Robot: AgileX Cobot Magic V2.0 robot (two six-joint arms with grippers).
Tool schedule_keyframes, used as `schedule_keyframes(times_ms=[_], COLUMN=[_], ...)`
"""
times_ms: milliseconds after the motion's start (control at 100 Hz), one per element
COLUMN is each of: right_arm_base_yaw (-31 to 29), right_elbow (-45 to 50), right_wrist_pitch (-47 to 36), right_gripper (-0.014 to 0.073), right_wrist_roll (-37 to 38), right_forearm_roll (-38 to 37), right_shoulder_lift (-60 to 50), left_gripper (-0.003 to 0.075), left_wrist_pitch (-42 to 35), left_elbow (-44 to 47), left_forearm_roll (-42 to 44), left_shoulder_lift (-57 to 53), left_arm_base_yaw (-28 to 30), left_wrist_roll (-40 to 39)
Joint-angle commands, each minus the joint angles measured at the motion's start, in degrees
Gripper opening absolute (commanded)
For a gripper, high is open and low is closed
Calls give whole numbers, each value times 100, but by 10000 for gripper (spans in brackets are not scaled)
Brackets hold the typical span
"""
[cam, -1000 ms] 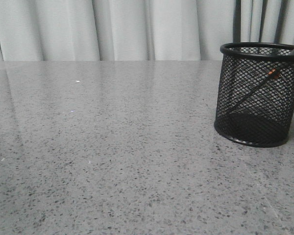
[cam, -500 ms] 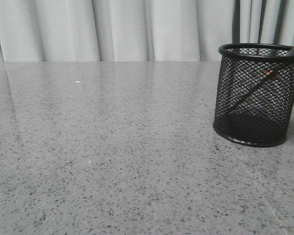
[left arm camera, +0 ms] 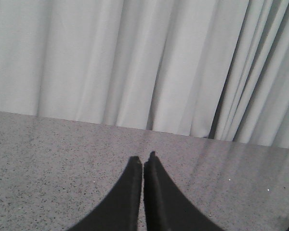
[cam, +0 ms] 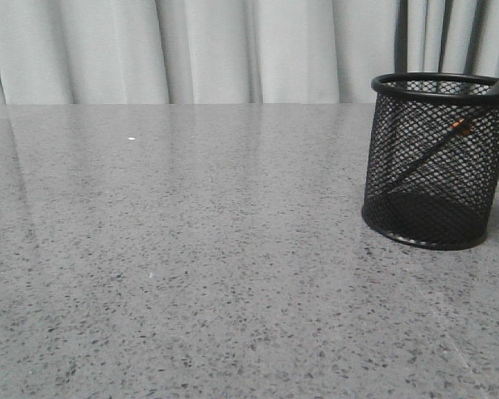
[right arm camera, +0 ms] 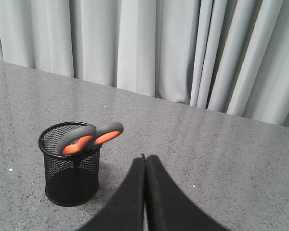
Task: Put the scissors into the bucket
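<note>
The bucket (cam: 437,162), a black wire-mesh cup, stands upright on the grey table at the right of the front view. The scissors (cam: 437,150) lean inside it, blades down, seen through the mesh. In the right wrist view the bucket (right arm camera: 71,168) holds the scissors with their grey, orange-lined handle loops (right arm camera: 86,137) sticking out over the rim. My right gripper (right arm camera: 145,158) is shut and empty, apart from the bucket. My left gripper (left arm camera: 143,158) is shut and empty over bare table. Neither gripper shows in the front view.
The speckled grey table (cam: 191,249) runs back to a pale pleated curtain (cam: 191,50) along its far edge. The curtain also shows in both wrist views (left arm camera: 135,62) (right arm camera: 183,48).
The bucket shifted very slightly left between one second ago and half a second ago. Nothing has moved since.
</note>
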Motion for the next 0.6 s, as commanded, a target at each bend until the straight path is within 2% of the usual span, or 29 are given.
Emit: schedule_keyframes(times_ms=[0,260,360,490,560,590], right_arm_base_yaw=[-20,-20,-20,-20,-20,-20], right_elbow=[-100,-100,-100,-100,-100,-100], right_wrist_pitch=[-480,-480,-480,-480,-480,-480], right_gripper=[-68,-68,-68,-68,-68,-68], right_wrist_roll=[-48,-48,-48,-48,-48,-48], right_forearm_roll=[-67,-67,-67,-67,-67,-67], right_shoulder_lift=[144,144,144,144,144,144], left_gripper=[-20,-20,-20,-20,-20,-20], left_wrist_pitch=[-115,-126,-206,244,474,542], left_elbow=[-164,-106,-105,199,518,651], left_forearm_roll=[79,137,611,1957,3364,3934], left_shoulder_lift=[57,57,-1,-316,-527,-609], left_arm_base_yaw=[-9,20,221,762,1127,1280], left_wrist_roll=[-53,-53,-39,-136,-1126,-1912])
